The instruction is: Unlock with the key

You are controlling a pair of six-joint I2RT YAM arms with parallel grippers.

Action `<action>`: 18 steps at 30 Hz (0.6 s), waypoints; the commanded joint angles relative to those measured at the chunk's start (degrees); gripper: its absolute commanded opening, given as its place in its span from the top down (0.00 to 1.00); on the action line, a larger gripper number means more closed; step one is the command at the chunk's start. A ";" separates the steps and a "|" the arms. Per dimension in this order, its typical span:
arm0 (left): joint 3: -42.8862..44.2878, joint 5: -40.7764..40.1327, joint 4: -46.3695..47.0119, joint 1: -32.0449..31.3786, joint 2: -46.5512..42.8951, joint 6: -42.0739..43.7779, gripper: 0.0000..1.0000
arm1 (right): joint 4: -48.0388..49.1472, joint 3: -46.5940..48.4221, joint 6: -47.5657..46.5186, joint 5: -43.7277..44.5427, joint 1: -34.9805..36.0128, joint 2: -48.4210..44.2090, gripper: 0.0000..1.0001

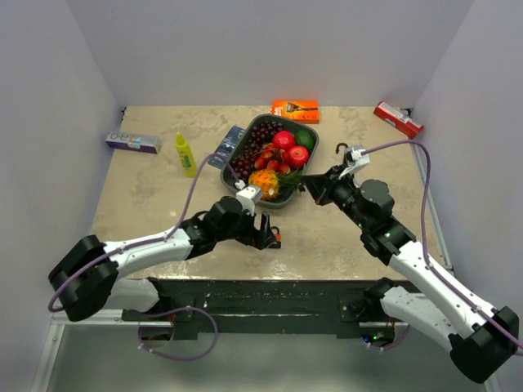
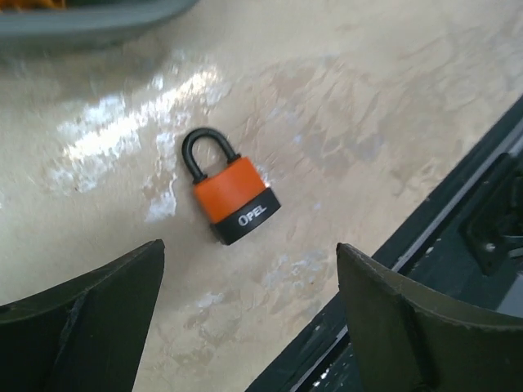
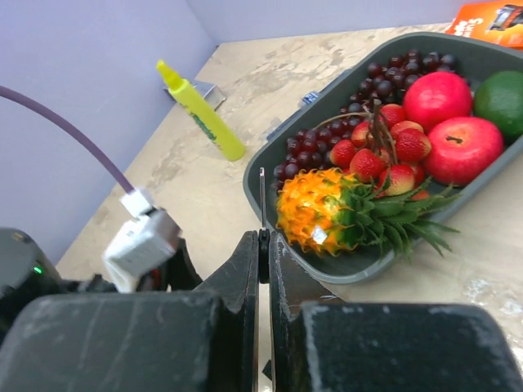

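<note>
From above, the left gripper is low over the surface near its front edge, right at the orange padlock. The right gripper hangs up beside the fruit tray, well apart from the lock.

The left wrist camera shows the padlock lying flat with its shackle closed, between and just ahead of the two widely spread fingers, which touch nothing.

In the right wrist view, the right gripper is pinched shut on a thin metal blade sticking up between its tips. I take that to be the key.

My guess is that securing the lock is the step in hand. Next, the left fingers need to close squarely on the body, leaving the keyway end exposed, so the key can be brought over and lined up.
</note>
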 commanded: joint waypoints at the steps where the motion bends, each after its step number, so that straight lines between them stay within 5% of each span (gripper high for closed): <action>1: 5.87 -9.14 -3.35 -4.43 6.07 -4.59 0.10 | -1.94 -1.50 -2.28 4.32 -0.06 -3.76 1.00; 18: 23.71 -20.56 -19.97 -11.56 27.00 -9.17 0.08 | -9.05 -0.18 -7.20 10.83 -0.15 -10.80 1.00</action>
